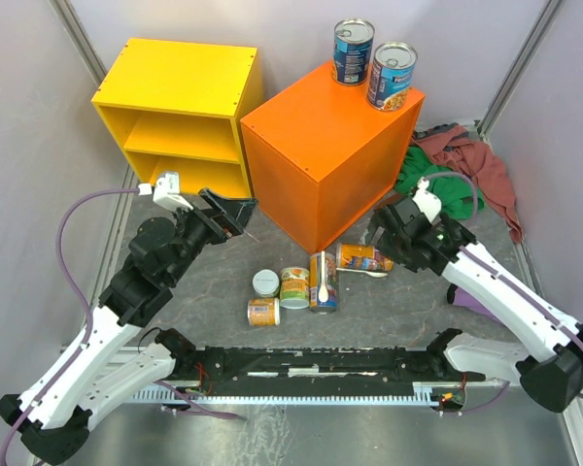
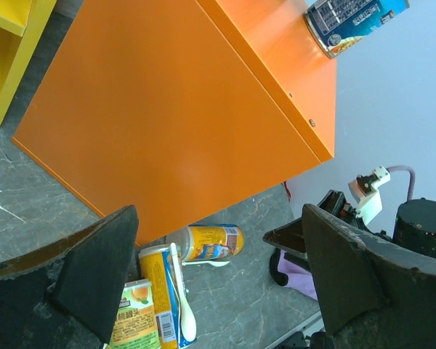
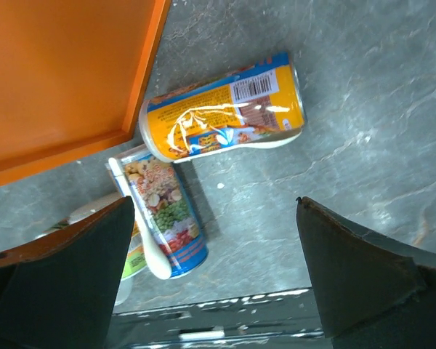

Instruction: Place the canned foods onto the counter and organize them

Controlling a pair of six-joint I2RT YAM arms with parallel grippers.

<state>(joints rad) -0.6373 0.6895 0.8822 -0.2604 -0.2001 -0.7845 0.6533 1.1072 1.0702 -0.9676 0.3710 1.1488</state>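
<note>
Right gripper (image 3: 214, 214) hung spread and empty, an orange-yellow can (image 3: 221, 116) lying near it; left gripper (image 2: 218, 218) gaped too, holding nothing. Two cans (image 1: 353, 50) stood on the counter (image 1: 311, 136), toward its 1 o'clock corner; five cans (image 1: 294, 287), that one included, waited on the table (image 1: 389, 313) at its 6 o'clock, so under half looked done

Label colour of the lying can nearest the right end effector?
Orange-yellow can with a blue band; right wrist view.

- Your left arm (image 1: 126, 291) reaches forward and inward; your left gripper (image 1: 229, 210) is spread wide, holding nothing.
- Your right arm (image 1: 496, 286) leans inward; your right gripper (image 1: 386, 226) points down, jaws wide apart, empty.
</note>
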